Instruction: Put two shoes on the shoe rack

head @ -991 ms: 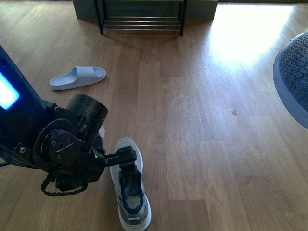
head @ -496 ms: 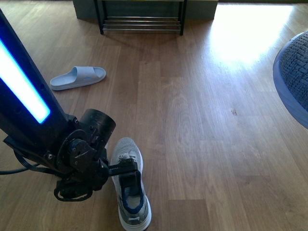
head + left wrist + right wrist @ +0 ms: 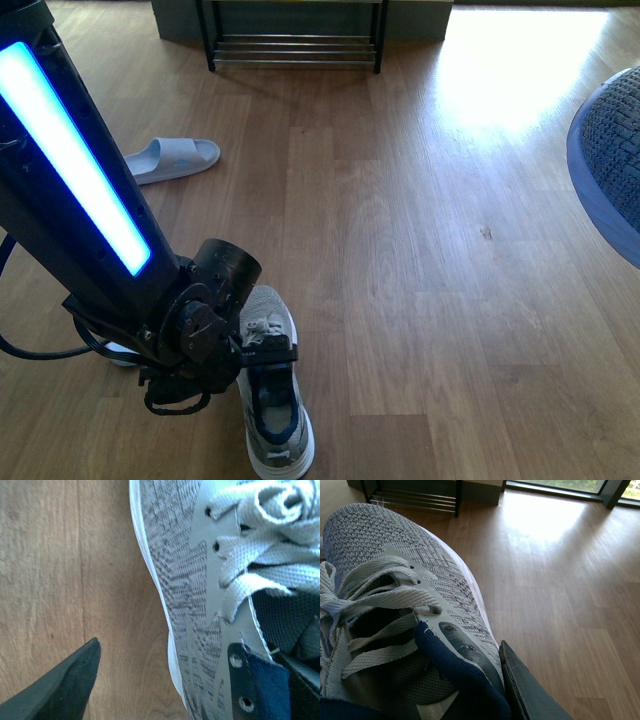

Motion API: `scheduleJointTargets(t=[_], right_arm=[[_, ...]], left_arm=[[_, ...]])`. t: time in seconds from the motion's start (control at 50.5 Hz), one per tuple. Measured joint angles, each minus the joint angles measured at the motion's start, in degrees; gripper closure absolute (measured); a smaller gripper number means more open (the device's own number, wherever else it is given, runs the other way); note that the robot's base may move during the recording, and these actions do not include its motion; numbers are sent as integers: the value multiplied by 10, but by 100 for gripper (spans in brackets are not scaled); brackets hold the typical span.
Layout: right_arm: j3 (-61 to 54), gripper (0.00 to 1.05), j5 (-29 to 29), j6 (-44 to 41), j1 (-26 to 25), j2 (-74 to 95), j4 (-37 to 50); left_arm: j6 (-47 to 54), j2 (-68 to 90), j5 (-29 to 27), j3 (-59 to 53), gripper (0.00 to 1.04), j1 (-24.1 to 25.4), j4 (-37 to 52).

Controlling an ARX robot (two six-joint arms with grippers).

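Grey knit, navy lining, thick white sole: left jaws gape wide astride the collar wall of the sneaker (image 3: 272,412) lying on the floor (image 3: 430,300). Right jaws clamp its twin (image 3: 395,575) aloft. Beyond the left jaws lies the pale blue slide (image 3: 178,158), with the shoe rack (image 3: 295,48) farthest off.

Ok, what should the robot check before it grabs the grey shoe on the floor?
1. Left gripper open: ok.
2. Its fingers straddle the grey knit, white-soled sneaker at its side wall, one inside, one outside: ok.
3. Second grey sneaker held up by right gripper: ok.
4. Chrome bars of the black-framed shoe rack free: ok where visible.
5. Pale blue rubber slide off the route: ok, lying aside.
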Motion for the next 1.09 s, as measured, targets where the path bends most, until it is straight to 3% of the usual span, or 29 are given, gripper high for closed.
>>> scheduleJointTargets(t=[0.277,0.614,1.09], right_arm=[[0,103,0,0,0,0,0],[0,103,0,0,0,0,0],[0,103,0,0,0,0,0]], left_arm=[[3,2,-21,0,65,3,0],[6,2,-36,0,103,3,-5],[17,-35,-61,-31,103,6,6]])
